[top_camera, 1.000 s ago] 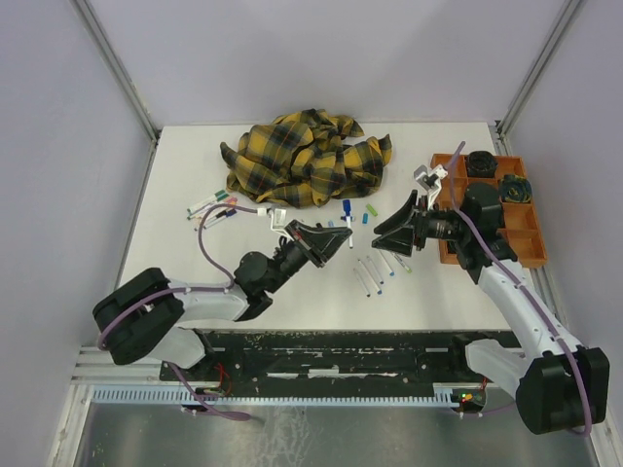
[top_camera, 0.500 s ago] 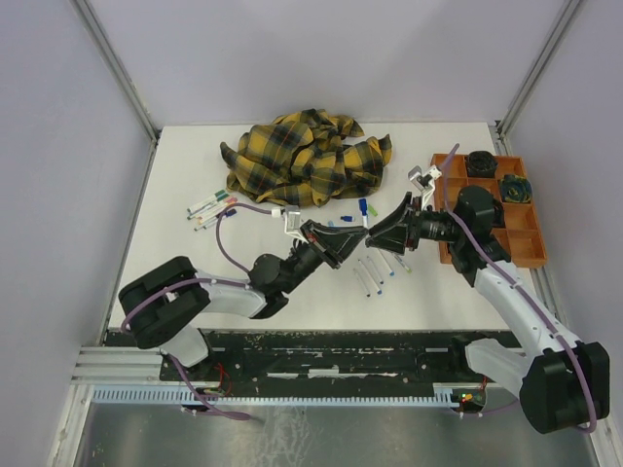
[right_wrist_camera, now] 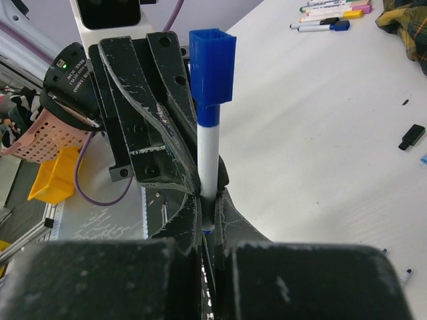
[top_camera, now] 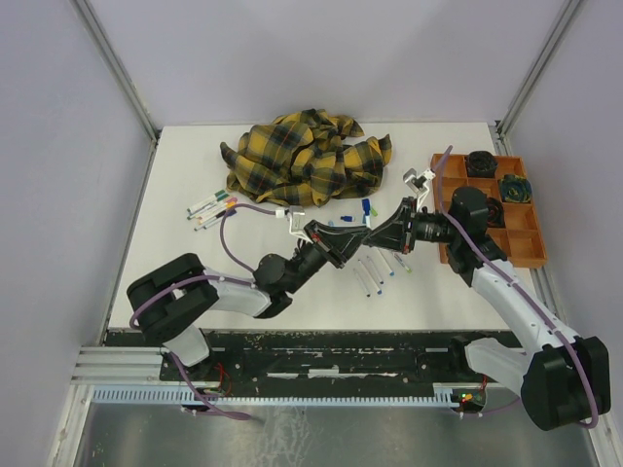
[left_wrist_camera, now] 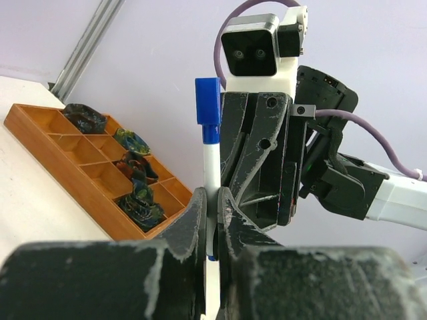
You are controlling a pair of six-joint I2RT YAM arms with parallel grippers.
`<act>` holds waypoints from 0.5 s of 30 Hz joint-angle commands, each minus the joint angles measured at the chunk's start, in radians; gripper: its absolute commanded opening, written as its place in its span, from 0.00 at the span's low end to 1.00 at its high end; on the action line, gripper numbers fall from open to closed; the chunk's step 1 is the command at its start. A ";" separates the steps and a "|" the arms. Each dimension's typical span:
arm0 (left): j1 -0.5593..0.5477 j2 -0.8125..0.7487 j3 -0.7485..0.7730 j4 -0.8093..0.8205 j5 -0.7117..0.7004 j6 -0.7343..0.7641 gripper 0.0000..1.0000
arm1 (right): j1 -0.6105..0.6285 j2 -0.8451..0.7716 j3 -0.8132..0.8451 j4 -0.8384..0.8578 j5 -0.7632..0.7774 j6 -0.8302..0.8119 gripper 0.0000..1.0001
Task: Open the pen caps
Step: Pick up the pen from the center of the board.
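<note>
Above the table's middle a white pen (left_wrist_camera: 211, 163) stands upright with its blue pen cap (top_camera: 365, 206) on top. My left gripper (top_camera: 356, 237) is shut on the barrel, its fingers (left_wrist_camera: 197, 215) pressed to both sides. My right gripper (top_camera: 374, 233) faces it from the right and is shut on the same barrel (right_wrist_camera: 207, 157), below the blue pen cap (right_wrist_camera: 212, 63). Capped pens (top_camera: 210, 207) lie in a bunch at the left. Several more pens (top_camera: 375, 274) lie on the table below the grippers. A loose black cap (right_wrist_camera: 413, 135) lies on the table.
A yellow-and-black plaid cloth (top_camera: 307, 158) is heaped at the back centre. An orange compartment tray (top_camera: 531, 255) with dark coiled items stands at the right edge, close behind my right arm. The tray (left_wrist_camera: 63, 150) also shows in the left wrist view.
My left arm has carried the blue-capped pen to the right, up to the right gripper. The right gripper has moved in and shut on the pen's barrel.
</note>
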 commanded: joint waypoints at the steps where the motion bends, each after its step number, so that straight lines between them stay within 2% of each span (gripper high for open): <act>1: -0.007 -0.016 0.007 0.067 -0.029 0.051 0.16 | 0.006 -0.007 0.031 -0.038 0.006 -0.041 0.00; 3: -0.006 -0.033 -0.011 0.058 -0.042 0.049 0.30 | 0.006 -0.008 0.042 -0.068 0.002 -0.065 0.00; 6: 0.004 -0.071 -0.042 0.026 -0.045 0.018 0.45 | 0.007 -0.009 0.059 -0.109 -0.006 -0.098 0.00; 9: 0.046 -0.110 -0.055 -0.047 0.031 -0.037 0.51 | 0.006 -0.009 0.071 -0.141 -0.019 -0.128 0.00; 15: 0.178 -0.096 -0.008 -0.074 0.388 -0.188 0.56 | 0.006 -0.003 0.096 -0.209 -0.051 -0.181 0.00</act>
